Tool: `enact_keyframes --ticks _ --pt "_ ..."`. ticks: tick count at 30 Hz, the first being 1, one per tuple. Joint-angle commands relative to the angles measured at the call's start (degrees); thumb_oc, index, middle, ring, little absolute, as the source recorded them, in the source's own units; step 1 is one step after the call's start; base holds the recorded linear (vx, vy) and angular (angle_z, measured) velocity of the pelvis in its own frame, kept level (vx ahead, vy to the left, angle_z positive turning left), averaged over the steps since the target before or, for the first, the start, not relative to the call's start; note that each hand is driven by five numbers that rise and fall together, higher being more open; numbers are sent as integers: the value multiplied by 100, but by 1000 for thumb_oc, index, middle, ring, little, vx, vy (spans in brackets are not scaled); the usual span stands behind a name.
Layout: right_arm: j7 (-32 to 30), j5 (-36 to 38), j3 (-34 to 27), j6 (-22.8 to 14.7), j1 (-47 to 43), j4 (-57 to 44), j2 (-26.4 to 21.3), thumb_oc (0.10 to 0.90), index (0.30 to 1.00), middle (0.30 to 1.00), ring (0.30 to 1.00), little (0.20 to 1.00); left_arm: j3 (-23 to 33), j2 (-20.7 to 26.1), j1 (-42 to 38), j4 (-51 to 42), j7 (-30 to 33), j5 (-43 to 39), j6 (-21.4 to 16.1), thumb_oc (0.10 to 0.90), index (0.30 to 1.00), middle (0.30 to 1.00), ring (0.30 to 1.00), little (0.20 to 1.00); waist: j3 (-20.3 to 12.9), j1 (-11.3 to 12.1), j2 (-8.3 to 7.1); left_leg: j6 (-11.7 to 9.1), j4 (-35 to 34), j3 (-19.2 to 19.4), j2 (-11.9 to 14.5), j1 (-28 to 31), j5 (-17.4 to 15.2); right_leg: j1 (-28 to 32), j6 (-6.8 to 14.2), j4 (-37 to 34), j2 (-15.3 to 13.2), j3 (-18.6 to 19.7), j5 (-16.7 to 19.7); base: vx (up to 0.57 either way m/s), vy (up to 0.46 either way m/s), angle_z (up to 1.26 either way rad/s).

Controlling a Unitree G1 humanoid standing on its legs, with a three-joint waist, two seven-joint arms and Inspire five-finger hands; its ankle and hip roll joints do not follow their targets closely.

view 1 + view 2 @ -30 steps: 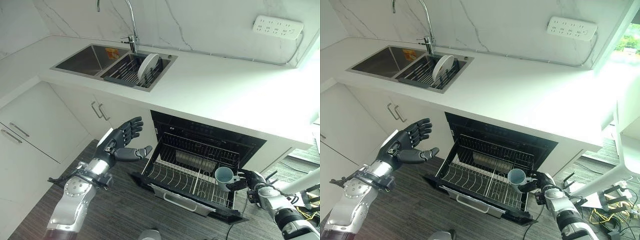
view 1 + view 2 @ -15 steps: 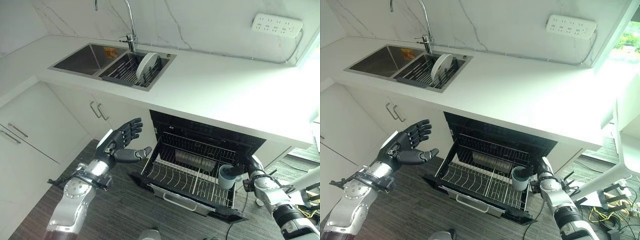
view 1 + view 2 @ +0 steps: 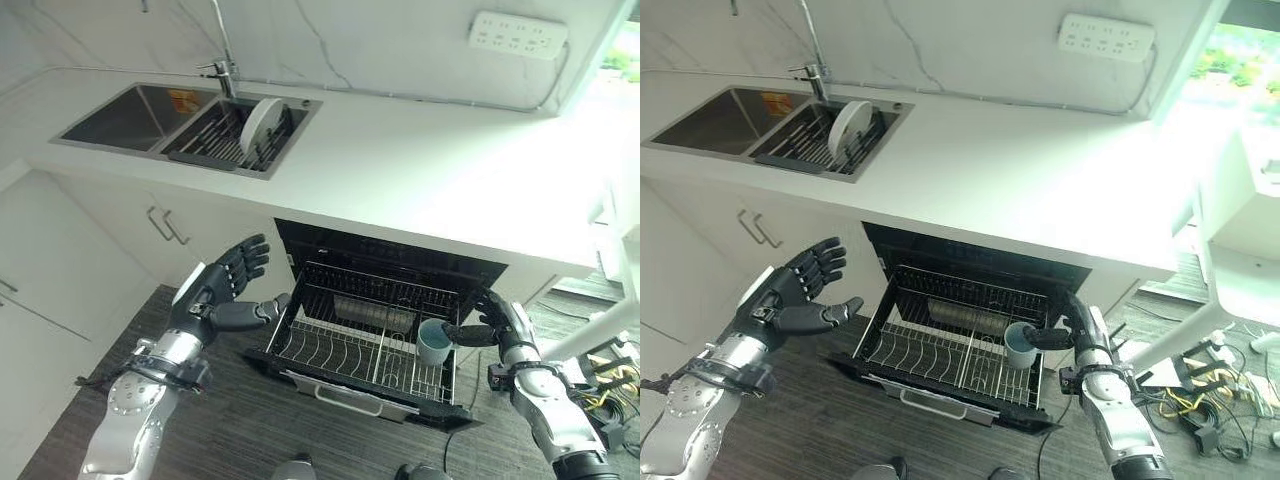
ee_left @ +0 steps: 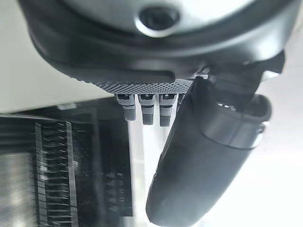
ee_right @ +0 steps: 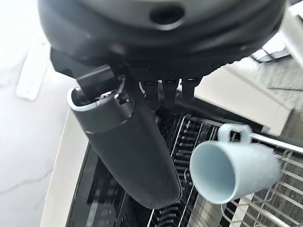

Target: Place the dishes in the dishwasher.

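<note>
Right hand [image 3: 505, 325] beside smooth pale-blue mug [image 3: 434, 341], wire rack [image 3: 340, 345].

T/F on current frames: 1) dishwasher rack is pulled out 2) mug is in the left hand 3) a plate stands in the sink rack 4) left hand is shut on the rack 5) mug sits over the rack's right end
1) The dishwasher rack is pulled out: true.
2) The mug is in the left hand: false. The light blue mug is by the right hand, whose fingers look straight in the right wrist view.
3) A white plate stands in the sink rack: true.
4) The left hand is shut on the rack: false. The left hand is open, held apart, left of the rack.
5) The mug is at the rack's right end: true.
</note>
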Motion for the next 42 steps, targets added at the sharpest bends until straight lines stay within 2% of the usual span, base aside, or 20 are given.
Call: enact_keyframes --ticks 1,6,9,12,14,16,18,20,22,26,27,28,29,30,31,32,34,38,39,42 --pt "93 -111 -422 -337 -366 -832 -161 800 900 900 900 900 499 96 -217 -880 25 -431 -886 800 900 900 900 900 -287 -88 -174 207 560 320 108 -113 -718 432 362 -484 -2 154 -206 -25 146 -14" --pt "22 255 -834 -293 0 -1326 -93 800 900 900 900 900 630 128 -183 -1006 -58 -298 -1070 800 900 900 900 900 -247 -201 -247 269 560 487 35 -85 -799 359 526 -484 -132 193 -83 -54 190 -22" --pt "-42 529 -1155 -710 255 -1800 -31 800 900 900 900 900 718 236 -331 -1041 -69 -646 -1029 800 900 900 900 900 -114 -307 -364 424 560 563 -196 -79 -902 178 848 -484 -371 329 270 -75 282 -31" --pt "-138 549 -1210 -990 300 -2006 9 800 900 900 900 900 717 294 -420 -1079 -142 -730 -1058 800 900 900 900 900 -47 -352 -413 491 560 505 -316 -124 -903 113 931 -484 -369 422 452 -61 172 -16" --pt "-141 613 -1279 -1079 349 -2196 -36 800 900 900 900 900 737 370 -436 -1140 -120 -757 -1151 800 900 900 900 900 -17 -365 -424 555 560 529 -376 -151 -906 162 934 -484 -314 276 600 -49 153 -38" --pt "-73 595 -1339 -1189 291 -2234 -97 800 900 900 900 900 794 398 -478 -1145 -64 -961 -1268 800 900 900 900 900 4 -366 -392 618 560 620 -369 -139 -952 398 832 -484 -70 -40 645 -65 189 -62" --pt "-263 603 -1317 -1299 10 -2186 -184 800 900 900 900 900 570 335 -838 -951 101 -1029 -1331 800 900 900 900 900 -15 -534 -362 711 560 557 -502 -204 -911 559 423 -484 790 309 403 -36 128 -68" --pt "-252 635 -1377 -1414 -36 -2219 -200 800 900 900 900 900 540 294 -874 -920 166 -969 -1366 800 900 900 900 900 -52 -521 -374 714 560 601 -586 -208 -908 566 329 -484 897 268 262 39 -25 -6" --pt "-280 650 -1388 -1516 -33 -2275 -156 800 900 900 900 900 520 304 -864 -844 157 -989 -1455 800 900 900 900 900 -51 -526 -365 717 560 671 -621 -166 -924 497 328 -484 841 232 298 84 -94 -14" --pt "-389 540 -1555 -1587 154 -2516 -170 800 900 900 900 900 596 207 -758 -869 20 -1310 -1411 800 900 900 900 900 -146 -570 -194 719 560 739 -614 -1 -976 519 142 -484 936 372 -206 131 -107 -6" --pt "-462 329 -1538 -1606 76 -2535 -201 800 900 900 900 900 551 146 -786 -915 54 -1239 -1418 800 900 900 900 900 -150 -610 -115 641 560 1020 -518 162 -886 547 65 -484 921 383 -280 139 -46 -1" --pt "-503 292 -1539 -1635 59 -2557 -210 800 900 900 900 900 513 113 -802 -949 67 -1186 -1431 800 900 900 900 900 -134 -619 -120 582 560 1161 -502 192 -773 583 49 -484 876 392 -272 134 -19 -1" --pt "-565 280 -1567 -1664 64 -2613 -234 800 900 900 900 900 467 53 -802 -1050 123 -1149 -1419 800 900 900 900 900 -47 -567 -146 402 560 1209 -457 158 -402 655 12 -484 804 427 -253 79 14 -3" --pt "-634 265 -1609 -1661 74 -2663 -260 800 900 900 900 900 452 9 -794 -1100 125 -1180 -1400 800 900 900 900 900 8 -567 -168 209 560 1299 -237 112 -44 690 -15 -484 745 412 -232 37 99 -3" --pt "-667 316 -1674 -1668 15 -2663 -336 800 900 900 900 900 445 -44 -803 -1125 134 -1282 -1401 800 900 900 900 900 75 -604 -236 120 560 1395 65 85 -20 694 -47 -484 626 378 -181 24 202 0" --pt "-631 320 -1704 -1684 -34 -2646 -368 800 900 900 900 900 440 -106 -779 -1159 191 -1332 -1420 800 900 900 900 900 96 -637 -263 148 560 1365 166 135 -251 715 -22 -484 554 370 -182 18 297 7" --pt "-512 324 -1720 -1774 -61 -2651 -431 800 900 900 900 900 499 -192 -683 -1236 327 -1449 -1490 800 900 900 900 900 69 -654 -241 126 560 1093 325 87 -257 647 -22 -484 537 495 -122 -3 346 9" --pt "-359 415 -1741 -1745 -212 -2778 -710 800 900 900 900 900 546 -571 -537 -1355 429 -1717 -1586 800 900 900 900 900 -139 -605 -181 -124 560 -27 840 -236 405 552 -68 -484 477 976 -199 44 564 -46" --pt "-477 379 -1710 -1634 -387 -2830 -841 800 900 900 900 900 490 -718 -547 -1363 396 -1626 -1617 800 900 900 900 900 -213 -598 -138 -183 560 -310 1037 -284 503 498 -39 -484 294 1041 -221 20 589 -77" --pt "-567 369 -1736 -1567 -473 -2911 -934 800 900 900 900 900 497 -763 -541 -1320 286 -1637 -1698 800 900 900 900 900 -277 -688 -54 -285 560 -219 1311 -241 494 447 72 -484 36 1022 -198 -20 572 -52"
